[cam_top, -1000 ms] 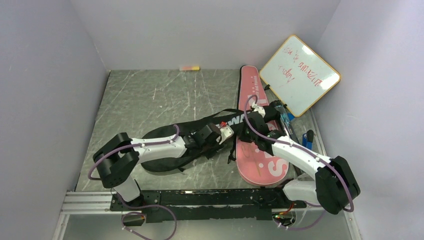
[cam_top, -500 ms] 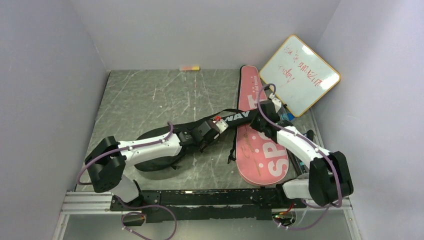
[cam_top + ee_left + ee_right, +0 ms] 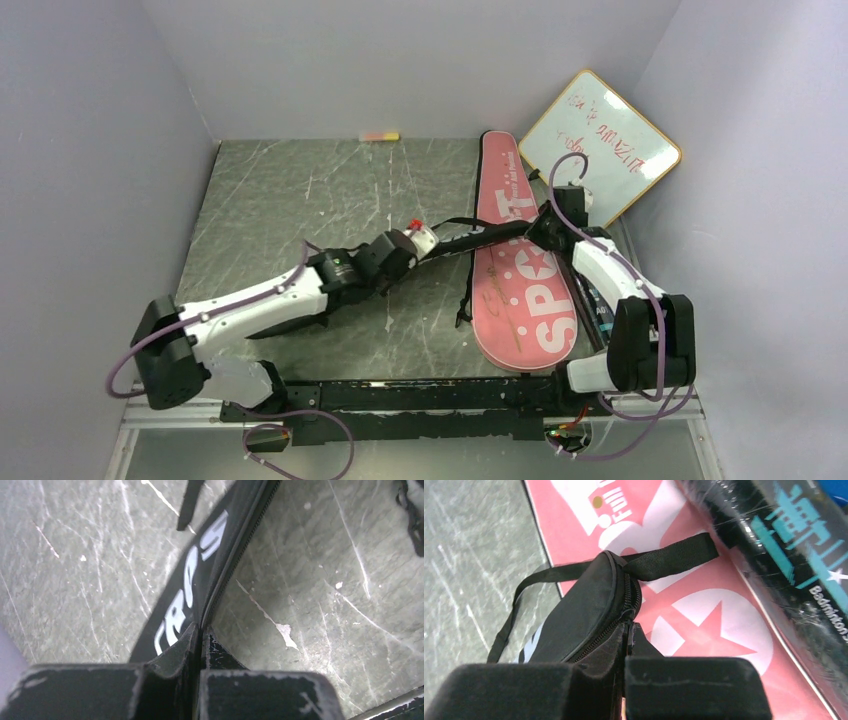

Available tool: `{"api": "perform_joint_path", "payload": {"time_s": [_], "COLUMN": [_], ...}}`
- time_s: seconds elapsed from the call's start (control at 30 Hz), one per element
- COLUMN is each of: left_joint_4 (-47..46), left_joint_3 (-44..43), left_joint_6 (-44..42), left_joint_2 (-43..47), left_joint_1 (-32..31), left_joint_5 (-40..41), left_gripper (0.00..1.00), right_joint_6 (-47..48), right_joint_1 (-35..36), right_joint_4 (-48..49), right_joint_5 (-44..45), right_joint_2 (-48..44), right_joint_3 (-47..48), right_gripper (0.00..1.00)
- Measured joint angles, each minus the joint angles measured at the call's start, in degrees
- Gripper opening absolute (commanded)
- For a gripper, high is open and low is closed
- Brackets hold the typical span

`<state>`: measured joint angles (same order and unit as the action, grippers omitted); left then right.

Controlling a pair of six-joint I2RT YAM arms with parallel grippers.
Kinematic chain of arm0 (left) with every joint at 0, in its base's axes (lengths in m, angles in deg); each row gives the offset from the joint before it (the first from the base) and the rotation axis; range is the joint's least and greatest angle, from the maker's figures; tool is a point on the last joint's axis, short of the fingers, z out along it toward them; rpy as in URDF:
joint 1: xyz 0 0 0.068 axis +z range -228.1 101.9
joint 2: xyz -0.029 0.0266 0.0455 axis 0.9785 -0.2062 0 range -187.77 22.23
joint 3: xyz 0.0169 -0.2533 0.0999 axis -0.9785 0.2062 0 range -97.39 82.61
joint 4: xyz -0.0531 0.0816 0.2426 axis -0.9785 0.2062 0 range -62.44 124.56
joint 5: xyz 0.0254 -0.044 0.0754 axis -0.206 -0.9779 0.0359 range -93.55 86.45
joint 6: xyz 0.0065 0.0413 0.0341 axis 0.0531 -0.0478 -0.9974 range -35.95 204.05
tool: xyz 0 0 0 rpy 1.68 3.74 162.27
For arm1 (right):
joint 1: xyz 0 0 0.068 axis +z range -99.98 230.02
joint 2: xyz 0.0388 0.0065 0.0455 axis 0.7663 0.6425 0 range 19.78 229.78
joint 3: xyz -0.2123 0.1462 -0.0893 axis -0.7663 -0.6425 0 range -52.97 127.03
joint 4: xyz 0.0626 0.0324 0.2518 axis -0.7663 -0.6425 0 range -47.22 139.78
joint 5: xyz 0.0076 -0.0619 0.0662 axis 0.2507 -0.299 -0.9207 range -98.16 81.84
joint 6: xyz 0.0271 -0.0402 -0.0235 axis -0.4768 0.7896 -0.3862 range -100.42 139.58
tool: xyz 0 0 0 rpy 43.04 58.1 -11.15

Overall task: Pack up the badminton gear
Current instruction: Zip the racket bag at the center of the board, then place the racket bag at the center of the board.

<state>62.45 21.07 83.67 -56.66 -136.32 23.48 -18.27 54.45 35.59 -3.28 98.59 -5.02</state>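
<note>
Overhead, the black "CROSSWAY" racket cover (image 3: 480,238) is stretching across the bench (image 3: 290,200) between both arms, its far end lying over the pink "SPORT" cover (image 3: 525,310). Closer in, the left fingers (image 3: 170,655) are clenching the zipper seam beside the white lettering. At the other wrist, the right fingers (image 3: 641,647) are pinching the cover's tip at its zipper, with the dark tube (image 3: 784,545) lying alongside. Being soft and light, the fabric is likely sagging wherever unsupported — the stitched zipper edge is looking like the firmest hold.

"CROS" marks black cover (image 3: 186,582), "SPO" pink cover (image 3: 527,322), "Badminton" dark tube (image 3: 785,546).
</note>
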Motion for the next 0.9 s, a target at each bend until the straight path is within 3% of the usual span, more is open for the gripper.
{"api": "perform_joint_path", "payload": {"time_s": [0.13,0.3,0.53,0.9], "left_joint_4": [1.77,6.49,9.92,13.03], "left_joint_3": [-1.95,-4.5,-9.79,-32.89], "left_joint_6": [-0.48,0.83,4.92,7.08], "left_joint_2": [3.78,3.19,-0.02,-13.97], "left_joint_1": [5.88,16.85,21.79,26.51], "left_joint_5": [-4.76,-5.05,-2.29,15.21], "left_gripper": [0.05,0.05,0.05,0.05], "right_joint_6": [1.11,2.82,4.02,5.97], "right_joint_1": [-0.96,-2.56,-2.6,-2.62], "right_joint_4": [0.5,1.68,4.55,4.24], "right_joint_5": [-3.85,-6.12,-12.46,-15.58], "right_joint_2": [-0.09,-3.54,-10.75,-11.5], "right_joint_3": [0.33,0.28,0.28,0.24], "right_gripper": [0.33,0.51,0.54,0.53]}}
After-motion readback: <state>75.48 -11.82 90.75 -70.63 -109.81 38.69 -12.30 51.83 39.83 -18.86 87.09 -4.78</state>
